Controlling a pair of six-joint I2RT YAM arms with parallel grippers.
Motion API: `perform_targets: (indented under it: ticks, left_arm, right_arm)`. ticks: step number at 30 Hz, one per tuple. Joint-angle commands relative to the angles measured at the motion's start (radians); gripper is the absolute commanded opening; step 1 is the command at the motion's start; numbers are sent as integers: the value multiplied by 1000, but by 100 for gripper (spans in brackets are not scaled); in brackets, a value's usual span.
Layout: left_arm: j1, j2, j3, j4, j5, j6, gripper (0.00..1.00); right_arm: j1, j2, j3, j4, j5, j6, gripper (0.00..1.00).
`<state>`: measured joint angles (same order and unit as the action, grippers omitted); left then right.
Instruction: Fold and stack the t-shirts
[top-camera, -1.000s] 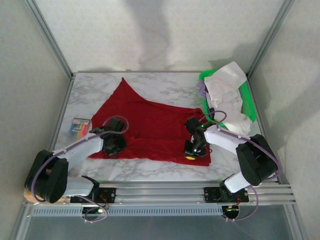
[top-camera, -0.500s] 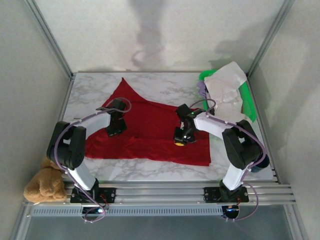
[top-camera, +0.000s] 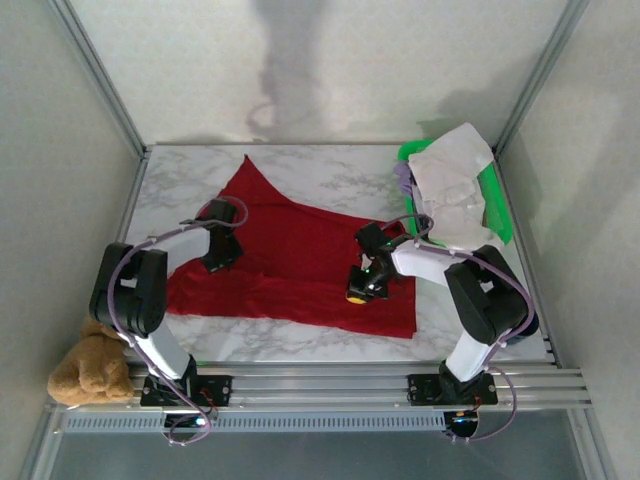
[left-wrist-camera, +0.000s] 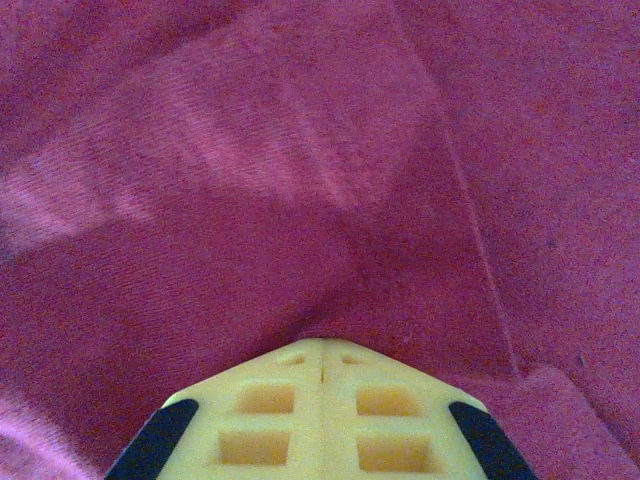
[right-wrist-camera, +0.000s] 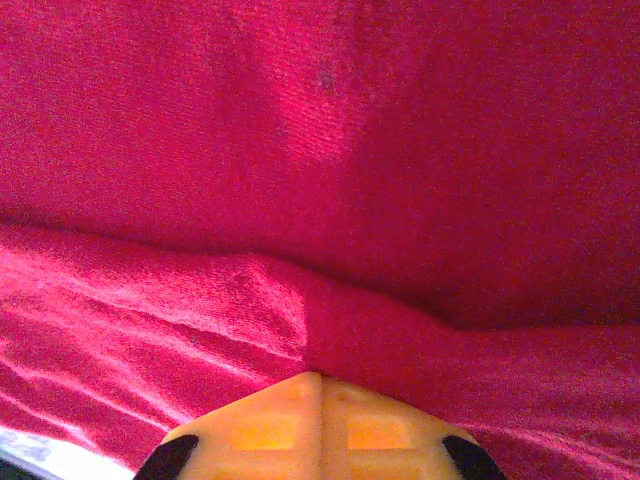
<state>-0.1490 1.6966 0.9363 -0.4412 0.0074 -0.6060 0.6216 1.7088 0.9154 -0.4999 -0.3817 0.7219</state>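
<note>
Overhead, white t-shirt (top-camera: 455, 185) (basket (top-camera: 498, 205)); close-up, red t-shirt (left-wrist-camera: 300, 150)

White-black arms (top-camera: 175, 243), purple cables (top-camera: 112, 280), yellow fingers (left-wrist-camera: 270, 420)

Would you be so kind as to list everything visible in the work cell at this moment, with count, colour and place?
red t-shirt: 1, deep red, spread over the middle of the table, one corner pointing to the far left
white t-shirt: 1, white, crumpled in a heap on top of the basket
basket: 1, green, far right part of the table
teddy bear: 1, tan, near left corner, beside the left arm's base
table: 1, white marble pattern, inside pale walls
left pincer: 1, yellow fingers, closed on the red t-shirt's left part
right pincer: 1, yellow fingers, closed on a ridge of the red t-shirt's right part
</note>
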Motion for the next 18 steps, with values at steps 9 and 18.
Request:
perform_targets:
  ticks: [9,18]
  left_arm:
    - [104,-125,-103,-78,-4,0,0]
    - [120,-63,289,-111,180,57,31]
  right_arm:
    - [79,-26,26,-167,54,-9,10]
    - [13,-161,204,-319,168,-56,26]
